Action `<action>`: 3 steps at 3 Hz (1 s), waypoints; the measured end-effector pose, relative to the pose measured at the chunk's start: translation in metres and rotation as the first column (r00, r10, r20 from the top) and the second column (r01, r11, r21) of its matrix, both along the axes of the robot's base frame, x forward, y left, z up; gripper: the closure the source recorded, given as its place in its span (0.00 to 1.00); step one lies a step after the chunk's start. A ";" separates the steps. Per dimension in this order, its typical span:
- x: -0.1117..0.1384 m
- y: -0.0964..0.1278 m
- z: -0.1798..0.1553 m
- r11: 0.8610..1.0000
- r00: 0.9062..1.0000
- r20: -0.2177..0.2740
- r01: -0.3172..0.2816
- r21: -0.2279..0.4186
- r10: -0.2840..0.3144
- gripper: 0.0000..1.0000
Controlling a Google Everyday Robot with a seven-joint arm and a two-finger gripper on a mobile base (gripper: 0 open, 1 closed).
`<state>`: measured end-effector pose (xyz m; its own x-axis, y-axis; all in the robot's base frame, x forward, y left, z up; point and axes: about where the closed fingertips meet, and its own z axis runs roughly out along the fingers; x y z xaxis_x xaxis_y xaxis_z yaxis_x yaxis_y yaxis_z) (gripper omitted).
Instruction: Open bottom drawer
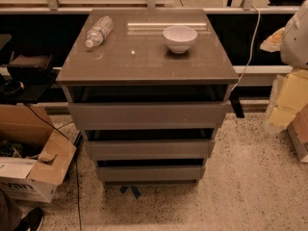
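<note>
The grey-brown cabinet (149, 61) stands in the middle of the camera view with three flat, handleless drawer fronts. The bottom drawer (150, 173) is the lowest and narrowest-looking front, just above the floor. A dark gap runs along its top edge, and nothing of its inside shows. The mid drawer front (149, 148) and the top drawer front (148, 114) sit above it. My gripper is partly in view. A pale rounded shape (294, 37) at the right edge may be part of the arm.
A plastic water bottle (98, 31) lies on the cabinet top and a white bowl (180, 38) stands there. An open cardboard box (33, 172) sits on the floor at left, with a black cable beside it. My gripper's yellowish fingers are at right. Blue tape (130, 190) marks the floor.
</note>
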<state>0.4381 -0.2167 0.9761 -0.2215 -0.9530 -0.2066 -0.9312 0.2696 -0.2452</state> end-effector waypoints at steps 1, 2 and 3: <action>0.000 0.000 0.000 1.000 1.000 0.000 0.000 0.000 0.000 0.00; 0.001 0.003 -0.015 1.000 1.000 -0.008 -0.001 0.016 0.001 0.00; 0.006 0.006 -0.055 0.997 0.999 -0.040 0.009 0.070 -0.006 0.00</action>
